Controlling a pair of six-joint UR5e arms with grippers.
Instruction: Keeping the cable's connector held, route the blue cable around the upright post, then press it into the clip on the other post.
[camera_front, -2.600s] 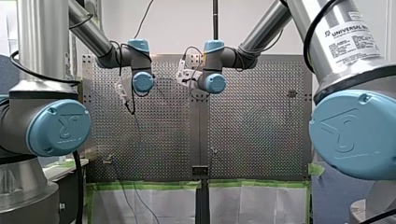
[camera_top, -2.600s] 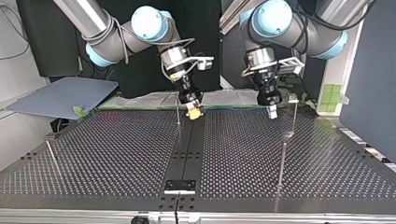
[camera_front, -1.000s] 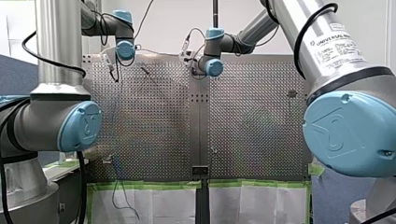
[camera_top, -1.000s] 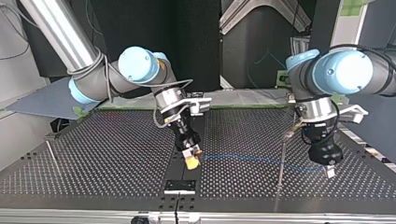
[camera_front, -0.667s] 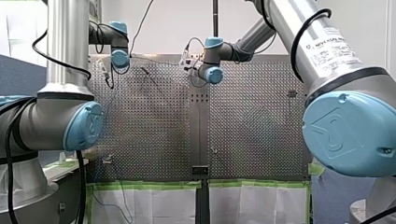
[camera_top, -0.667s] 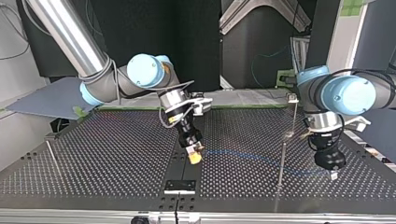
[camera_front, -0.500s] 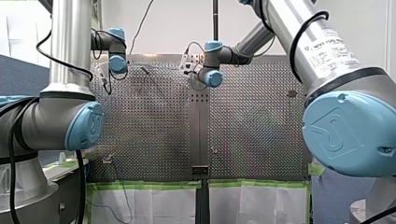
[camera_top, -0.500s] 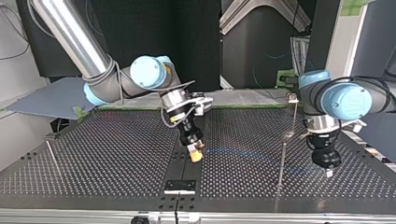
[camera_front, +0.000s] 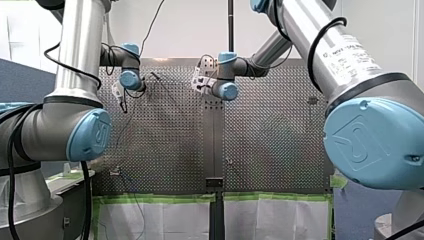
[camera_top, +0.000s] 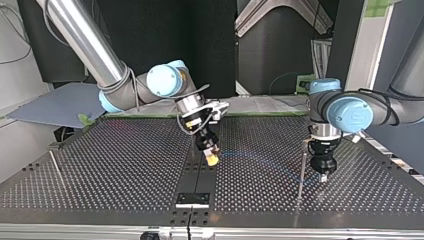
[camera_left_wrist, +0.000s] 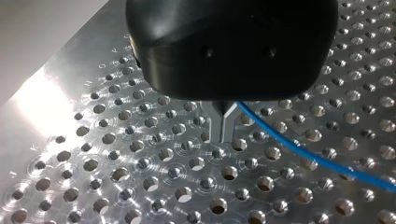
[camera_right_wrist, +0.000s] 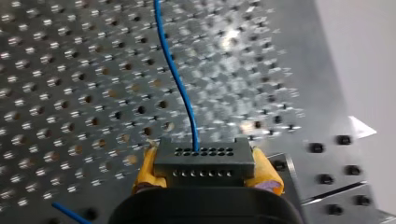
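L gripper (camera_top: 323, 176) nearer post (camera_top: 301, 170); cable (camera_right_wrist: 180, 84) crosswise from connector (camera_right_wrist: 203, 161)

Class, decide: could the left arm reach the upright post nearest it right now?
Probably yes: the left arm hangs just beside the upright post, blue cable in its jaws, with nothing standing between them.

My left arm's gripper (camera_front: 123, 106) is hovering over the perforated table (camera_front: 270, 135) at about three o'clock from its middle, and my right arm's gripper (camera_front: 200, 84) is hovering at twelve. A thin post (camera_front: 311, 107) is standing at three o'clock, and a black plate (camera_front: 215, 182) is lying at six.
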